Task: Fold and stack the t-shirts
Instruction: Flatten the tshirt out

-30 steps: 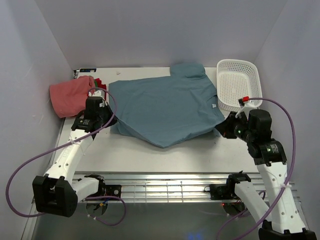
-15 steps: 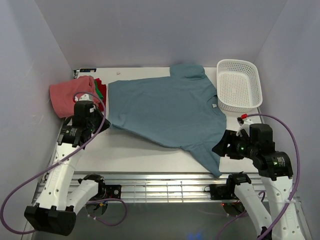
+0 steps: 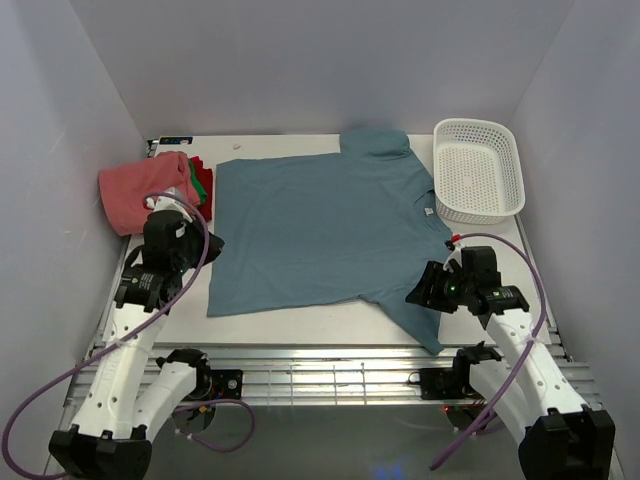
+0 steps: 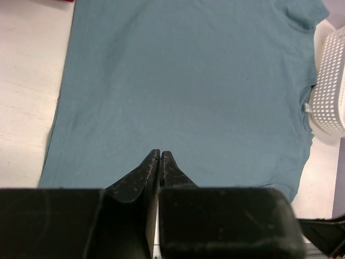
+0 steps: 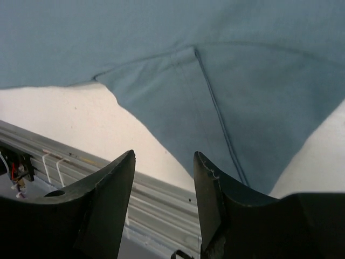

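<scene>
The left gripper has risen and the right one has moved toward 6 o'clock over the last second, and the blue shirt (image 3: 320,230), which lay doubled over then, is now opened flat across the middle of the table (image 3: 300,325). Its hem runs along the 9 o'clock side and its collar points to 3 o'clock, just beside the basket (image 3: 478,123) at 1 o'clock. One sleeve lies at 12 o'clock. The near sleeve (image 3: 416,324), tucked out of sight a second ago, now stretches toward 5 o'clock and ends close to the table's near edge.

At the middle of the hem on the shirt's 9 o'clock side sits the left gripper (image 3: 212,243). In its wrist view the left gripper (image 4: 159,155) has its fingers pressed tight together with the flat blue cloth spread beyond them. Whether a bit of hem is caught between them cannot be told.

At 4 o'clock, over the base of the near sleeve, hangs the right gripper (image 3: 420,295). Its wrist view shows the right gripper (image 5: 164,159) with a moderate gap between the fingers and nothing in it, with the sleeve seam and bare table below.

At 10 o'clock, the folded pile sits just beside the hem corner: a pink shirt (image 3: 140,190) with a green shirt (image 3: 204,186) and a red shirt (image 3: 197,165) showing at its 3 o'clock edge.
</scene>
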### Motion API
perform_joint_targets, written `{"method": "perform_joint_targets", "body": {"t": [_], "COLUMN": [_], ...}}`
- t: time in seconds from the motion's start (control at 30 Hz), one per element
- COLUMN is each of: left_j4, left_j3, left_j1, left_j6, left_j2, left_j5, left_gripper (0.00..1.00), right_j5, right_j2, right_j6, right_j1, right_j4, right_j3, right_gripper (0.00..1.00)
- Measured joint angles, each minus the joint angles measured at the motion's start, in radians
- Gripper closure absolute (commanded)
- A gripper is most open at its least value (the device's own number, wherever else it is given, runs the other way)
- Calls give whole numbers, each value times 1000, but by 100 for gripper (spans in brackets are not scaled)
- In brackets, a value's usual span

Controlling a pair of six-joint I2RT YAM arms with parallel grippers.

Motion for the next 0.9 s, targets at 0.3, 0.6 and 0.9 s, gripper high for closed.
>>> {"method": "perform_joint_targets", "body": {"t": [0.3, 0.6, 0.9], "left_j4": [76, 132, 139], "left_j3": [-104, -103, -104], "left_j1": [-2, -2, -2], "left_j6": [30, 57, 68], "left_j2": [185, 184, 190], "left_j5": [56, 59, 58], "left_gripper": [87, 87, 88], "right_j5": [11, 32, 48], "right_j2": [218, 362, 464], "right_j6": [-22, -34, -40], "right_j1": [4, 29, 65], "right_j4": [257, 391, 463], "right_j3": [13, 19, 20], "right_gripper": [52, 55, 57]}}
